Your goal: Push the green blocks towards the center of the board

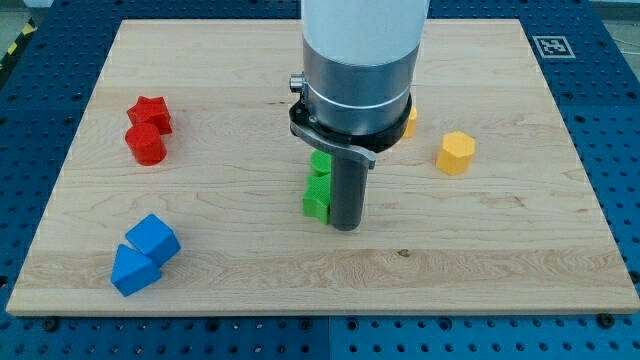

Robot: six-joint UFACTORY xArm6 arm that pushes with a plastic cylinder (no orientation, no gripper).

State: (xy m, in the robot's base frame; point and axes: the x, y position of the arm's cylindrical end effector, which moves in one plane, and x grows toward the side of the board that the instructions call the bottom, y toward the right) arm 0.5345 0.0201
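Two green blocks sit near the middle of the wooden board (480, 250), one above the other: the upper green block (320, 164) is partly hidden by the arm, the lower green block (316, 198) shows more fully. Their shapes cannot be made out. My tip (346, 226) stands on the board right beside the lower green block, on its right, touching or nearly touching it. The arm's wide grey body (358, 70) hides the board above the blocks.
A red star-like block (150, 112) and a red cylinder (146, 144) sit at the left. Two blue blocks (152, 238) (132, 270) lie at the lower left. A yellow hexagonal block (456, 153) sits at the right; another yellow block (410, 121) peeks out beside the arm.
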